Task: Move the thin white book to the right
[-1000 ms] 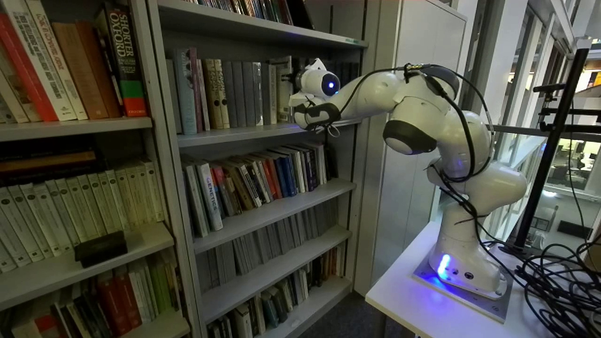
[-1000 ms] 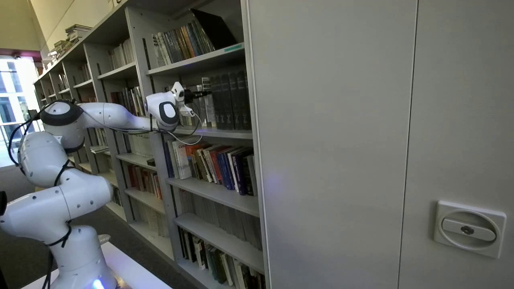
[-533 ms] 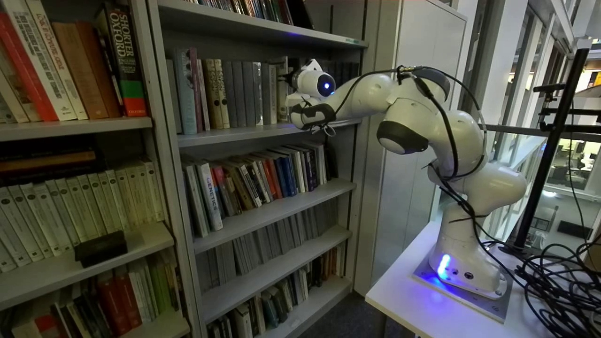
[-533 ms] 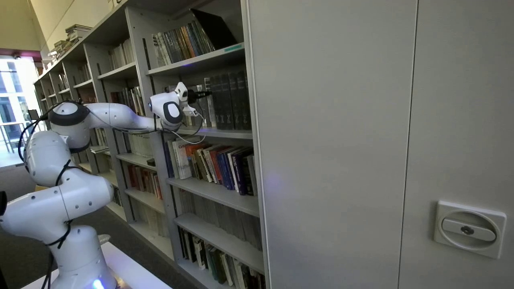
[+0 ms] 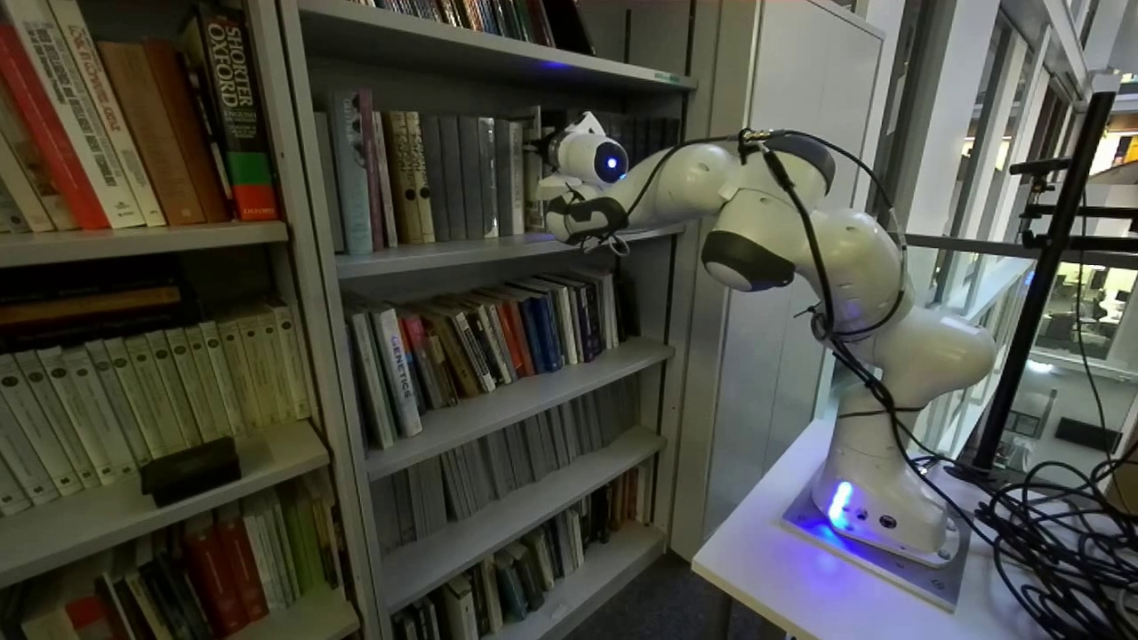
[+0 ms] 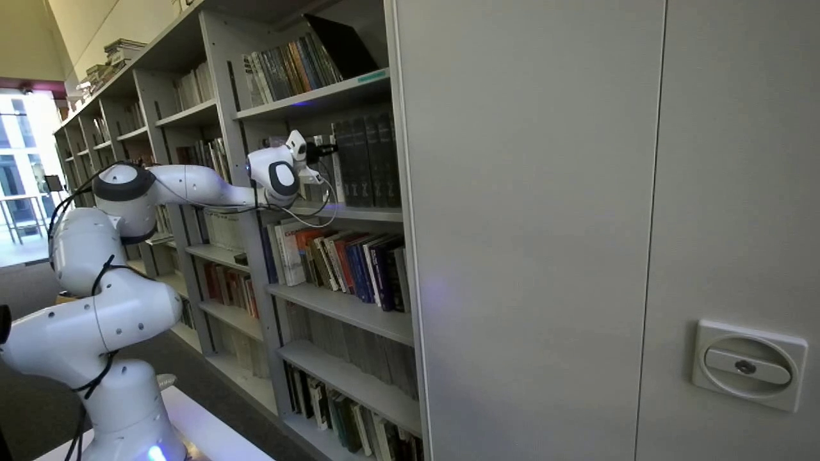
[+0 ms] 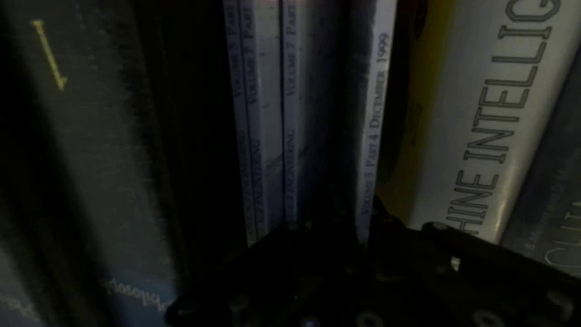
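Note:
The thin white book (image 7: 374, 118) stands upright in the wrist view, its spine reading "Volume 5 Part 4 December 1999". My gripper (image 7: 364, 238) is dark, with a finger on each side of the spine; it looks shut on the book. In an exterior view the gripper (image 6: 328, 149) reaches into the second shelf, with the book's pale edge (image 6: 337, 176) just left of the black volumes. In an exterior view the gripper (image 5: 535, 146) is partly hidden by the wrist, and the book's pale cover (image 5: 534, 182) shows beside it.
Other thin white journals (image 7: 272, 113) and a dark book (image 7: 104, 136) stand left in the wrist view; the "Machine Intelligence" book (image 7: 494, 118) stands right. Black volumes (image 6: 368, 160) fill the shelf's right end. The shelf board (image 5: 444, 253) lies below, another board (image 5: 498, 53) above.
The gripper and wrist have moved farther into the shelf, leftward in one exterior view and rightward in another. The book has slid in with them; less of its cover shows outside the row.

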You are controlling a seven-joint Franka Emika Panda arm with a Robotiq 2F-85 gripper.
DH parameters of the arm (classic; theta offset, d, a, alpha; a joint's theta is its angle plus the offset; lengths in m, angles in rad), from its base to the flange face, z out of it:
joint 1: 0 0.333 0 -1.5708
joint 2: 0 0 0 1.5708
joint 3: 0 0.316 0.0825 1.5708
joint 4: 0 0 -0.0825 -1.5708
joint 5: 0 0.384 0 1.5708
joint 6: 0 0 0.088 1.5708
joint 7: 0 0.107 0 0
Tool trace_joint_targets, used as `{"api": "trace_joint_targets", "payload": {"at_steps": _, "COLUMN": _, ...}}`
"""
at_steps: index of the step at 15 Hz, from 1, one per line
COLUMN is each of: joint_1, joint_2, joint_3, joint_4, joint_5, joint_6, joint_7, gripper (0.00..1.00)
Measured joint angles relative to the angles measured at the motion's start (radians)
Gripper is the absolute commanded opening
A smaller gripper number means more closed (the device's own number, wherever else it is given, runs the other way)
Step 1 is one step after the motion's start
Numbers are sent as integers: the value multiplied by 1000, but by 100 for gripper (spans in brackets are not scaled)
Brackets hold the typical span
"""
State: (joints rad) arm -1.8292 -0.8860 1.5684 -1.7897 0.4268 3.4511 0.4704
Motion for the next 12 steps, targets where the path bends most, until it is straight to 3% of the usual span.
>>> {"api": "trace_joint_targets", "payload": {"at_steps": 12, "joint_1": -47, "joint_2": -10, "joint_3": 24, "joint_4": 46, "joint_5": 3, "joint_6": -1, "joint_7": 2, "gripper": 2}}
